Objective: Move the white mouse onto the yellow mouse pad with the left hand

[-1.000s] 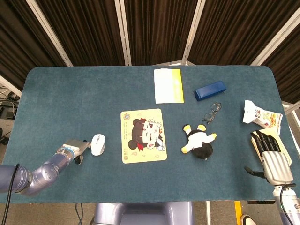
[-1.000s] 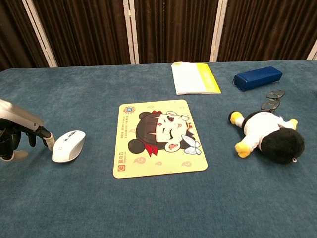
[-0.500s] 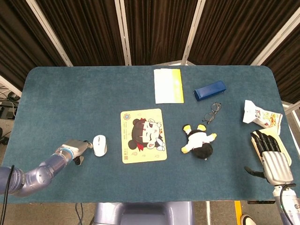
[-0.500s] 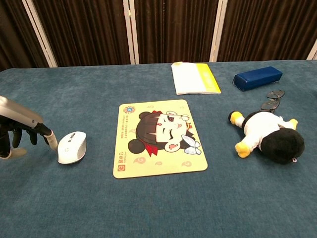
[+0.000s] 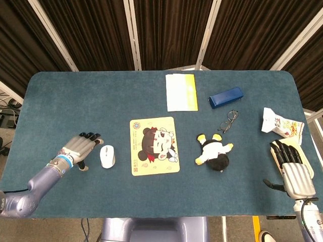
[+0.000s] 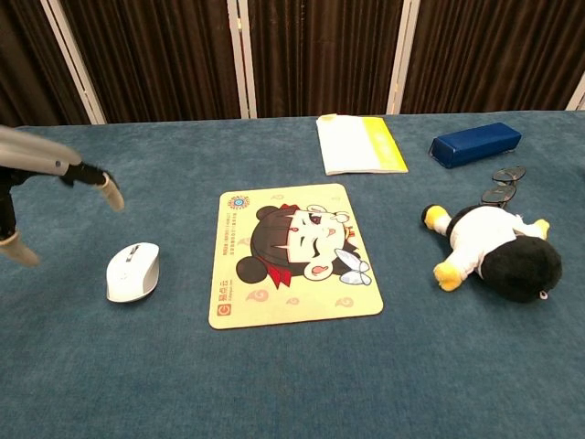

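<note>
Now the left hand (image 5: 79,147) is hovering with fingers spread, holding nothing, just beside the small white plastic mouse (image 5: 106,156), left of the yellow cartoon-printed mouse pad (image 5: 154,145).

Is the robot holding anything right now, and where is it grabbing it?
Nothing is held. The left hand is open beside the mouse, not touching it. The right hand rests on the table, holding nothing.

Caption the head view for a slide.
Open left hand poised beside white mouse, still off the yellow mouse pad.
</note>
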Action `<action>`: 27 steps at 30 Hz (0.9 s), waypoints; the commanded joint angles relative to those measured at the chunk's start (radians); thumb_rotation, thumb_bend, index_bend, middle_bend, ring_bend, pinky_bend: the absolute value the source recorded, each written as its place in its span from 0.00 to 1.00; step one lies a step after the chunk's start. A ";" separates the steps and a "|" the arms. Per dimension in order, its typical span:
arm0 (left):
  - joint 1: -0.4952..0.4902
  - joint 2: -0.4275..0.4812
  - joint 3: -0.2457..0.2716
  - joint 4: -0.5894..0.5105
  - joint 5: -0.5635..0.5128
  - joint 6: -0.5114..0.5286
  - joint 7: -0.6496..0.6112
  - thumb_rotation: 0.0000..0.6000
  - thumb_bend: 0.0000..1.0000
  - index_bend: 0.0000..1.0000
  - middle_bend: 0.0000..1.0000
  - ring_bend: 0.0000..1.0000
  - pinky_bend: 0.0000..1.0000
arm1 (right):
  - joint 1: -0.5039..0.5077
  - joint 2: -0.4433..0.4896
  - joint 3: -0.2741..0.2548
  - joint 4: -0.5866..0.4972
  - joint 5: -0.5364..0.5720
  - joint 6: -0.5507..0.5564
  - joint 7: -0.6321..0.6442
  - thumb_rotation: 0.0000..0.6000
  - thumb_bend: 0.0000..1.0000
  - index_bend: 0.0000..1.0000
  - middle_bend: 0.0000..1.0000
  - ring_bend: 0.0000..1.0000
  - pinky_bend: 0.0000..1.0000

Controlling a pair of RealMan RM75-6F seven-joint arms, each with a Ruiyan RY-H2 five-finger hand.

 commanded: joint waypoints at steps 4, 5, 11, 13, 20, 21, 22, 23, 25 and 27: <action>0.177 -0.189 0.011 0.327 0.591 0.292 0.079 1.00 0.04 0.20 0.00 0.00 0.00 | 0.001 0.001 0.000 -0.001 0.000 -0.002 0.001 1.00 0.11 0.00 0.00 0.00 0.00; 0.174 -0.196 0.008 0.342 0.609 0.277 0.064 1.00 0.04 0.20 0.00 0.00 0.00 | 0.001 0.001 0.000 -0.001 0.001 -0.002 0.002 1.00 0.11 0.00 0.00 0.00 0.00; 0.151 -0.245 -0.001 0.435 0.712 0.194 0.011 1.00 0.04 0.26 0.00 0.00 0.00 | 0.001 0.002 0.000 -0.001 0.001 -0.003 0.005 1.00 0.11 0.00 0.00 0.00 0.00; 0.148 -0.259 -0.003 0.457 0.735 0.175 -0.006 1.00 0.04 0.29 0.00 0.00 0.00 | 0.001 0.002 0.000 -0.001 0.001 -0.004 0.006 1.00 0.11 0.00 0.00 0.00 0.00; 0.142 -0.267 0.010 0.503 0.825 0.129 -0.085 1.00 0.04 0.32 0.00 0.00 0.00 | 0.002 0.004 0.000 -0.001 0.001 -0.006 0.010 1.00 0.11 0.00 0.00 0.00 0.00; 0.143 -0.269 0.012 0.511 0.839 0.126 -0.100 1.00 0.04 0.32 0.00 0.00 0.00 | 0.002 0.004 0.000 -0.001 0.001 -0.006 0.011 1.00 0.11 0.00 0.00 0.00 0.00; 0.144 -0.271 0.014 0.519 0.851 0.124 -0.114 1.00 0.04 0.32 0.00 0.00 0.00 | 0.002 0.004 0.000 -0.001 0.001 -0.006 0.011 1.00 0.11 0.00 0.00 0.00 0.00; 0.145 -0.273 0.015 0.524 0.859 0.122 -0.123 1.00 0.04 0.32 0.00 0.00 0.00 | 0.002 0.004 0.000 -0.001 0.001 -0.006 0.011 1.00 0.11 0.00 0.00 0.00 0.00; 0.147 -0.281 0.014 0.537 0.874 0.114 -0.145 1.00 0.04 0.31 0.00 0.00 0.00 | 0.001 0.004 0.000 -0.002 0.001 -0.005 0.010 1.00 0.11 0.00 0.00 0.00 0.00; 0.147 -0.288 0.015 0.543 0.883 0.096 -0.161 1.00 0.04 0.31 0.00 0.00 0.00 | 0.001 0.003 0.000 -0.001 0.001 -0.005 0.009 1.00 0.11 0.00 0.00 0.00 0.00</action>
